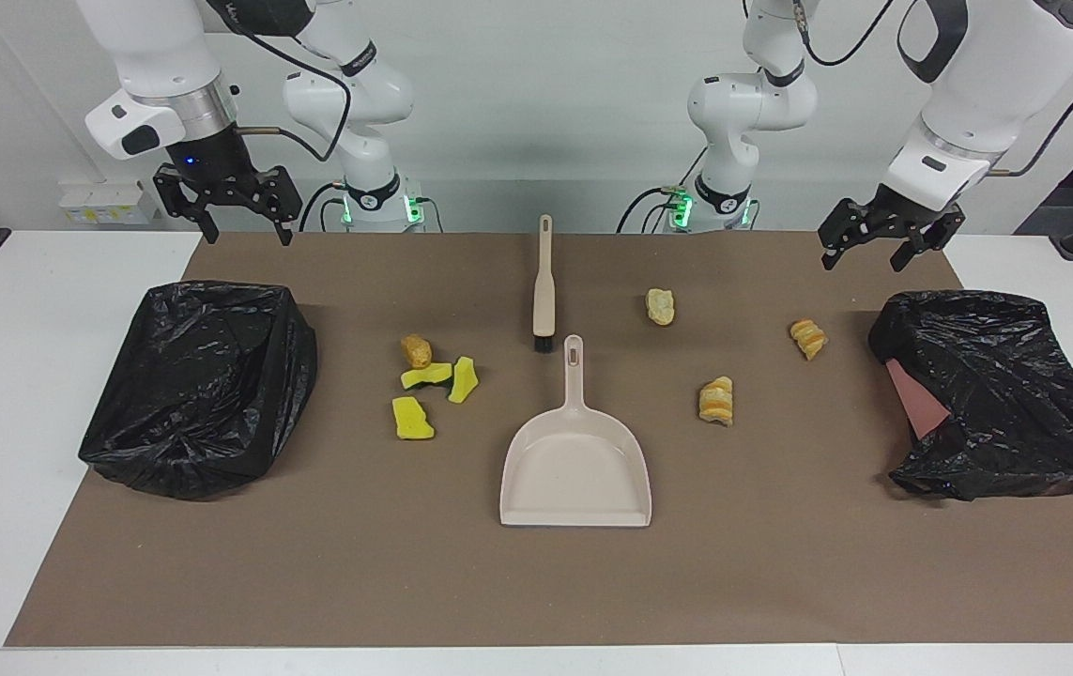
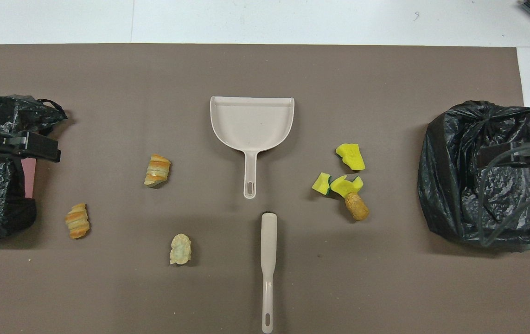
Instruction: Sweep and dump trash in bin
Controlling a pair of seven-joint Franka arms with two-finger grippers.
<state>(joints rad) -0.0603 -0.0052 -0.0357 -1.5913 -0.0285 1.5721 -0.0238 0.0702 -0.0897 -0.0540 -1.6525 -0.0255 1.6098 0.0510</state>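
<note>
Black left gripper (image 1: 890, 246) open, raised over mat edge by tipped bag-lined bin (image 1: 1001, 394); right gripper (image 1: 228, 208) open above upright lined bin (image 1: 203, 385), nothing visible inside. Trash (image 1: 428, 380) scattered on brown mat (image 1: 536, 582) around empty beige dustpan (image 1: 576, 469); brush (image 1: 544, 286) nearer robots.

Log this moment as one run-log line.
stage: not begun | left gripper: open, waiting | right gripper: open, waiting | brush, dustpan: untouched | trash: scattered on mat
</note>
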